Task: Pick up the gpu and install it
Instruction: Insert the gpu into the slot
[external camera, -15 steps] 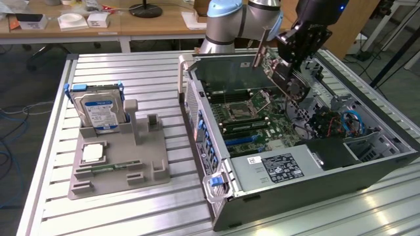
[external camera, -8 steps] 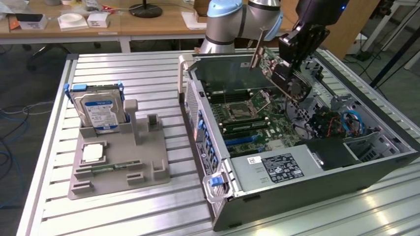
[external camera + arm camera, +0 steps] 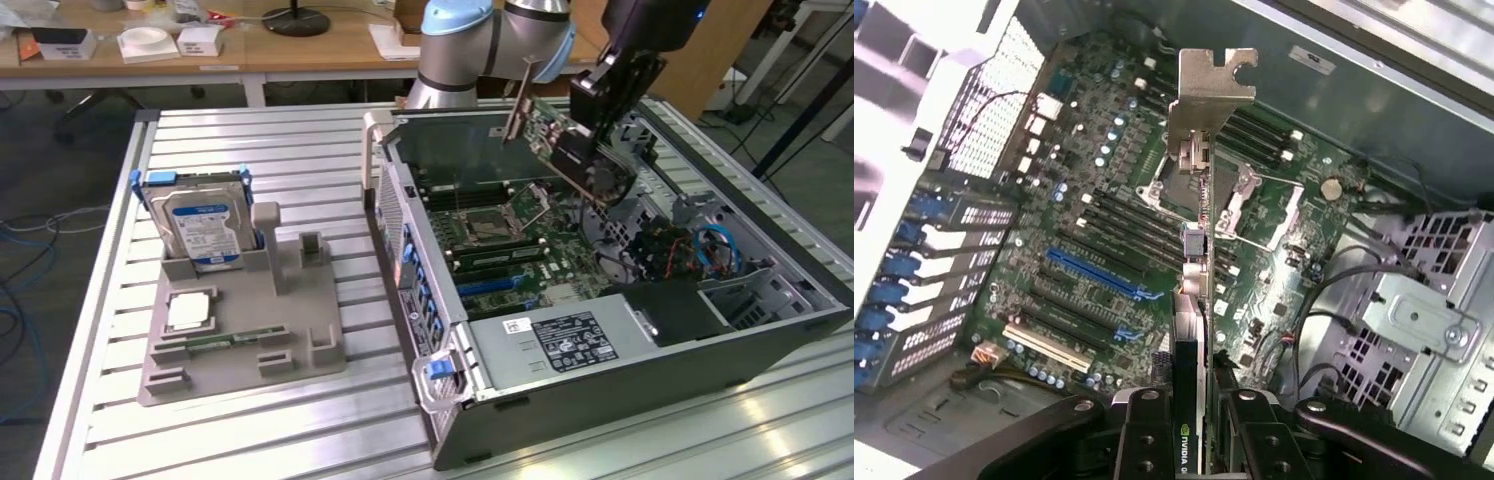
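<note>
The gripper [image 3: 1191, 405] is clamped on the gpu [image 3: 571, 145], holding it tilted in the air above the motherboard [image 3: 1094, 190] of the open case [image 3: 561, 425], its bracket end toward the exterior view's left, with the blue slot [image 3: 1099, 272] well below it.
</note>
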Available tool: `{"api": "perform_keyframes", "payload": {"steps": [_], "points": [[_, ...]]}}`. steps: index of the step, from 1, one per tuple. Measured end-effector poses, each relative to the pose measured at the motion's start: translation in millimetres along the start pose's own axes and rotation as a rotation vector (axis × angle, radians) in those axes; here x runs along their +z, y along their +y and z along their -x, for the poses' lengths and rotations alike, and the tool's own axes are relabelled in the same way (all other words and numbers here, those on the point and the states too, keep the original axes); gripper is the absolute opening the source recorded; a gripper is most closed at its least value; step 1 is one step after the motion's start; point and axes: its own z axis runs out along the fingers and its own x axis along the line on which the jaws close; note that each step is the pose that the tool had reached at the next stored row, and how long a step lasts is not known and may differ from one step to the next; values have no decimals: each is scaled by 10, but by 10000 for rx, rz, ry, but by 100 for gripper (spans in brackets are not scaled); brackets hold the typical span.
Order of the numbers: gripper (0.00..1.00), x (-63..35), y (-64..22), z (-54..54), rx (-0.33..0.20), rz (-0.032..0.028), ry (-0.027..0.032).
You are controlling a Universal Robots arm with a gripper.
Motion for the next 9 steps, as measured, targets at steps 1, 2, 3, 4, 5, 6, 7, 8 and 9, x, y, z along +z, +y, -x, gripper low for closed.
{"api": "perform_keyframes", "payload": {"steps": [1, 2, 3, 4, 5, 6, 7, 8, 9], "points": [[26, 0, 0, 1, -118, 1, 4], [26, 0, -1, 1, -241, 2, 8], [26, 1, -1, 2, -363, 3, 13], [26, 1, -1, 3, -487, 4, 17], [26, 1, -2, 3, -621, 4, 22], [26, 1, -2, 4, -744, 5, 26], [26, 1, -2, 5, -869, 6, 31], [26, 1, -3, 5, -990, 7, 35], [26, 2, -3, 6, -1106, 8, 39]]}}
